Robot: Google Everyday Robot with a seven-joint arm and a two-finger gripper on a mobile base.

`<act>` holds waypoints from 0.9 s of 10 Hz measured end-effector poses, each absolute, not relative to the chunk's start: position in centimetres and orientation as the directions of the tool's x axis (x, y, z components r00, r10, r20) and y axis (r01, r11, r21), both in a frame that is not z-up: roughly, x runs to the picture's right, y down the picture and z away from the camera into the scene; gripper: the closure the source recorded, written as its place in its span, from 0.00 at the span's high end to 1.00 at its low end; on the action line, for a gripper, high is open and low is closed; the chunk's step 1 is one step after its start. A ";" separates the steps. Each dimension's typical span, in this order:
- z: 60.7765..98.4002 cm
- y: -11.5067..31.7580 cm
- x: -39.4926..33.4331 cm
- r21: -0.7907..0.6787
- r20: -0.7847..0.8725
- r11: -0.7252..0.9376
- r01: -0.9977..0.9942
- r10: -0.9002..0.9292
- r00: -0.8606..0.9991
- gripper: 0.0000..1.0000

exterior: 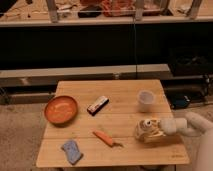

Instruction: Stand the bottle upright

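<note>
The pale tan bottle [145, 129] with a whitish top is at the right front of the wooden table [120, 150], below the white cup [145, 100]. My gripper [151, 132] reaches in from the right on a white arm and is right at the bottle, overlapping it. The bottle's body merges with the gripper, so I cannot tell whether it is upright or tilted, or whether it rests on the table.
An orange bowl [61, 109] sits at the left. A dark flat bar [98, 105] lies mid-table, an orange carrot-like item [105, 138] at front centre, and a blue sponge [72, 151] at front left. Dark shelving stands behind the table.
</note>
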State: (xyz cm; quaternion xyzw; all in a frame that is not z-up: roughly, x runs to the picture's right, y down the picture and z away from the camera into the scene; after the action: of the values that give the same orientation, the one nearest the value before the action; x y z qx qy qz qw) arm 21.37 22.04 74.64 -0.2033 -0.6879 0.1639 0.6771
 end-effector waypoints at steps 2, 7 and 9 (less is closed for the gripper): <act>74.6 22.1 21.2 -0.500 0.865 0.863 0.073 0.502 -0.001 0.42; 74.6 22.2 21.3 -0.501 0.865 0.861 0.087 0.502 0.002 0.80; 74.8 22.3 21.4 -0.504 0.863 0.860 0.078 0.505 0.006 0.80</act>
State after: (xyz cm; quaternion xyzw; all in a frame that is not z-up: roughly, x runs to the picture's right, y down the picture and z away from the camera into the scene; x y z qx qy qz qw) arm 21.35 22.29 74.75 -0.2121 -0.6872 0.1575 0.6768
